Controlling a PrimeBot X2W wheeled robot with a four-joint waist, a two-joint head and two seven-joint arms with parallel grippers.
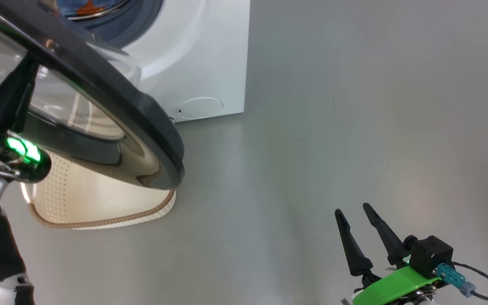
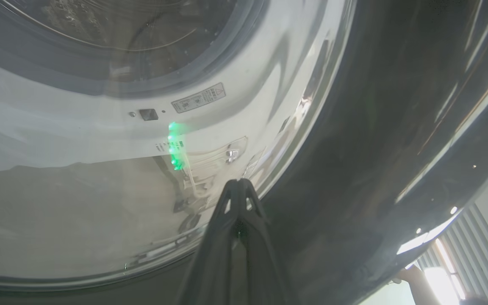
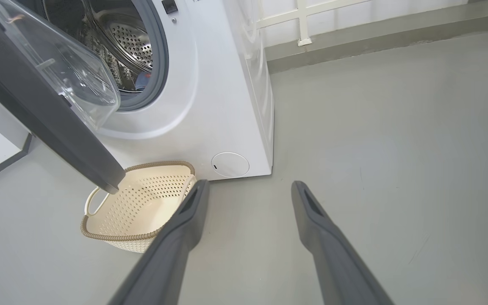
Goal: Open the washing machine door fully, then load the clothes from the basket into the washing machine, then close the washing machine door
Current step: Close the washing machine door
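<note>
Your left gripper (image 2: 239,183) has its fingers clenched together, tips at the glass of the half-open door (image 2: 375,148). Your right gripper (image 3: 248,186) gapes wide above the floor (image 3: 396,148), holding nothing. The clothes (image 1: 87,7) lie inside the drum (image 3: 129,38).

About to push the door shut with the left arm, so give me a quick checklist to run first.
1. Basket empty: ok.
2. Clothes inside the drum: ok, blue fabric lies in it.
3. Gasket free of fabric: cannot tell, the washing machine door hides part of it.
4. Left gripper shut, tips at the door's outer glass: ok.
5. Right gripper open, over the floor, away from the door: ok.
6. Washing machine door latched: not ok, it stands ajar.
</note>
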